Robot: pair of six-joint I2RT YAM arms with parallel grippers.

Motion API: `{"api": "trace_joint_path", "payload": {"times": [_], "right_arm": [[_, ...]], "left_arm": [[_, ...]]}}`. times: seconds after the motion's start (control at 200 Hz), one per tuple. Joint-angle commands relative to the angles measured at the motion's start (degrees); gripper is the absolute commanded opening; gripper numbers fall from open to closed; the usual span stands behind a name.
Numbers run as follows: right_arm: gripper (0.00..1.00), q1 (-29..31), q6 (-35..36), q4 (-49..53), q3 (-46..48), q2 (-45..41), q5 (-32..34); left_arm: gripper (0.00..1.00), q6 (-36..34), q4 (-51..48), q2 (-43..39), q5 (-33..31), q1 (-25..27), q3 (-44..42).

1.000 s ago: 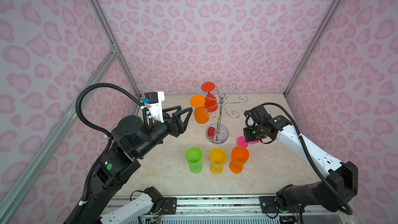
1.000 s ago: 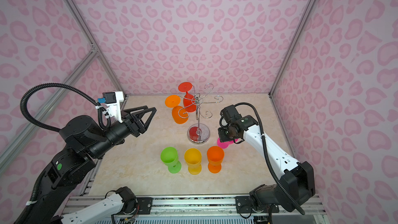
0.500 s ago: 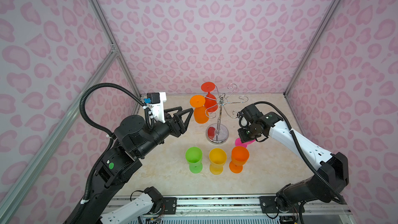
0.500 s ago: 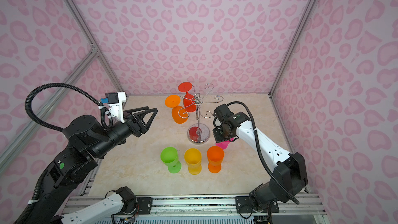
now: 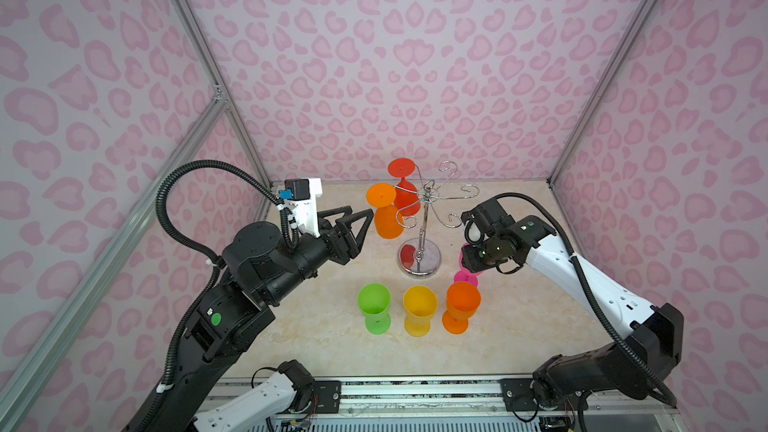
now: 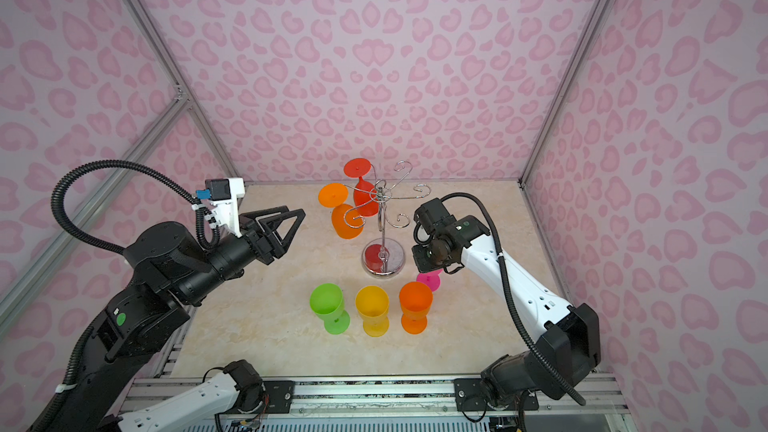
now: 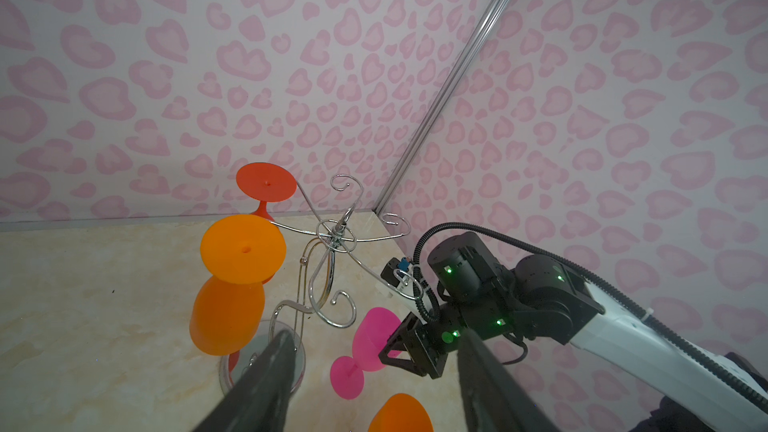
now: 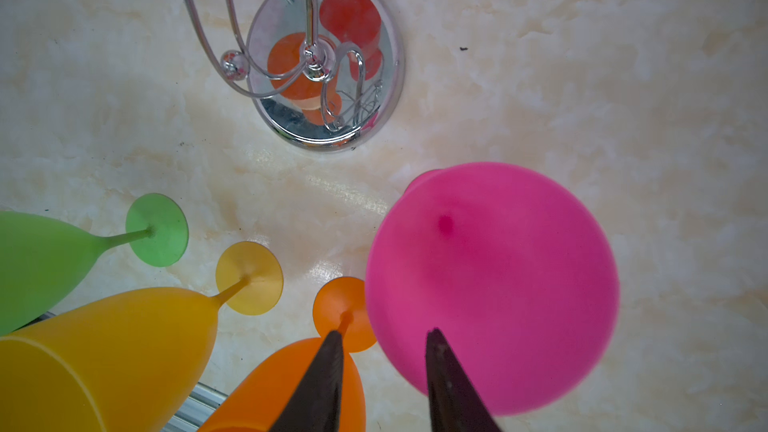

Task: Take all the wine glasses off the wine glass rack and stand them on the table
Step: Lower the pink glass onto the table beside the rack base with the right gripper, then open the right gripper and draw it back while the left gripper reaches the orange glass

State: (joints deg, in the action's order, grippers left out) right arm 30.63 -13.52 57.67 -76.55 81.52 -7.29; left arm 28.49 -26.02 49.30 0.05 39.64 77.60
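The walls (image 5: 415, 56) were pale lilac-pink, patterned all over with darker pink hearts and blotches. The desk (image 5: 324, 338) was cream with beige marbling. The wine glass rack (image 5: 432, 261) was shiny chrome, its disc mirroring red and orange. The red glass (image 5: 401, 168), hanging orange glass (image 5: 388, 222), green glass (image 5: 374, 301), yellow glass (image 5: 419, 305), standing orange glass (image 5: 463, 301) and pink glass (image 8: 490, 284) were each one plain, bright, slightly translucent colour.
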Motion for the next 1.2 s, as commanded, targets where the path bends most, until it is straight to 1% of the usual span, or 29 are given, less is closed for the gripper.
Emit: {"api": "trace_joint_path", "payload": {"times": [0.0,0.195,0.32,0.365,0.39,0.47,0.585,0.685,0.725,0.815,0.95,1.055,1.195], "right_arm": [[0.37,0.03,-1.1,-0.52,-0.36,-1.91,0.94],[0.38,-0.46,-3.78,-5.35,1.65,-10.05,2.05],[0.39,-3.76,-5.59,-8.64,3.45,-16.21,0.72],[0.39,-5.8,-6.21,-10.0,4.38,-18.61,-0.2],[0.39,-6.96,-6.74,-10.9,5.02,-20.07,-0.54],[0.39,-11.12,-7.83,-13.81,7.64,-24.47,-3.16],[0.4,-15.77,-9.43,-18.32,11.6,-30.41,-6.18],[0.43,-18.45,-10.49,-20.75,14.07,-33.73,-6.67],[0.43,-19.18,-10.76,-21.18,14.73,-34.56,-6.79],[0.44,-20.54,-11.01,-21.37,15.51,-35.46,-7.22],[0.44,-22.13,-11.3,-21.63,16.67,-35.72,-7.94],[0.44,-23.3,-11.61,-22.32,17.27,-35.81,-9.21],[0.44,-24.77,-11.74,-23.08,17.84,-35.82,-10.5]], "left_arm": [[0.64,-0.02,0.88,0.44,-0.3,-0.09,-0.17],[0.64,1.82,1.14,2.5,-1.98,-0.8,-0.11],[0.65,4.9,2.99,3.81,1.82,-4.45,-0.17],[0.65,6.96,3.75,4.44,4.56,-7.0,-0.17],[0.65,8.33,4.5,4.77,6.47,-8.7,-2.15],[0.65,13.81,8.77,5.5,14.59,-14.71,-5.22],[0.65,23.94,18.82,7.17,25.81,-22.94,-11.47],[0.64,31.33,27.29,9.96,32.55,-27.38,-15.97],[0.64,32.68,28.82,11.26,33.86,-28.07,-16.8],[0.64,33.65,30.55,13.68,35.58,-28.04,-17.51],[0.64,37.19,35.58,16.64,38.09,-28.04,-19.01],[0.62,39.03,39.2,18.3,39.04,-28.12,-19.59],[0.58,39.44,39.79,19.32,39.23,-28.11,-19.6]]}}
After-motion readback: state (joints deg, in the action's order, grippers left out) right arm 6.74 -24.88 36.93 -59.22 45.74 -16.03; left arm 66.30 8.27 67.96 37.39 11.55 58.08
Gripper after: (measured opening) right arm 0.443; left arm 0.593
